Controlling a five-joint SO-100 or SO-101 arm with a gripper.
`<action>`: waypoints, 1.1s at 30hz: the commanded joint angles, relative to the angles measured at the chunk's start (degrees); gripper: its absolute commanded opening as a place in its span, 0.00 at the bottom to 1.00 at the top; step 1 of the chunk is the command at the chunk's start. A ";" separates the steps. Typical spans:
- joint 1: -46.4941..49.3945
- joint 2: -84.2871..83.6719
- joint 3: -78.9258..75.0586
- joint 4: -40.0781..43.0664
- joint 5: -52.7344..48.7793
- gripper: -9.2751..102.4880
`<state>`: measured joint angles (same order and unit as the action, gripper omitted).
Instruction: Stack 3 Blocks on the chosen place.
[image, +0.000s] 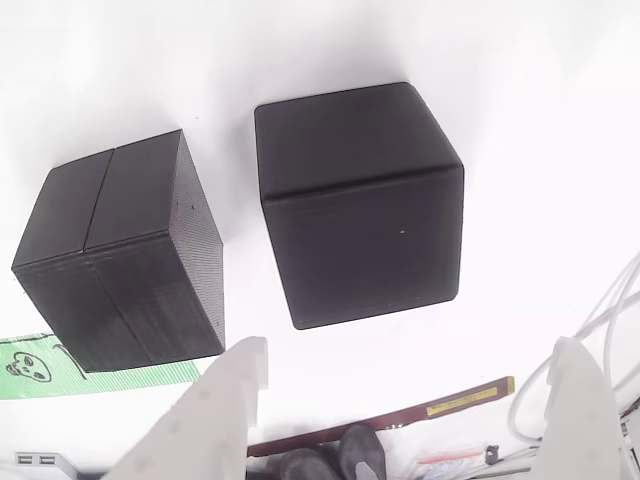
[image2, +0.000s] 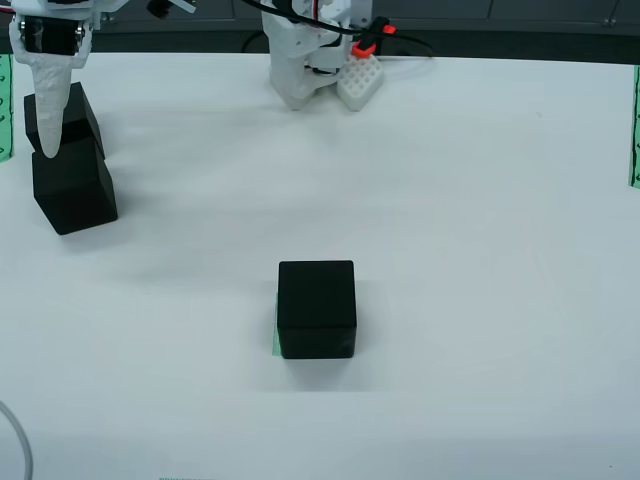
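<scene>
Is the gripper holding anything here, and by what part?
Nothing is held. In the view riding on the gripper, its white fingers stand open above the table, short of the two black blocks.

White hand (image: 405, 400) pointing down, fingers (image2: 50, 110) spread apart, holding nothing

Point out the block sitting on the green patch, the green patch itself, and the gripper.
block on the patch (image2: 316, 292): fixed front view, top face.
green patch (image2: 275, 340): same view, exposed left sliver.
gripper (image: 410, 400): gripper-mounted view, between fingertips.
</scene>
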<state>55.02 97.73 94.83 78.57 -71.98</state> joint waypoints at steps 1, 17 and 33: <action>0.62 -1.49 -2.90 0.18 -1.76 0.38; 0.97 -9.32 -2.55 -4.48 -3.96 0.38; 0.18 -16.79 -5.71 -6.42 -3.96 0.37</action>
<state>55.46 81.04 91.93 72.60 -75.76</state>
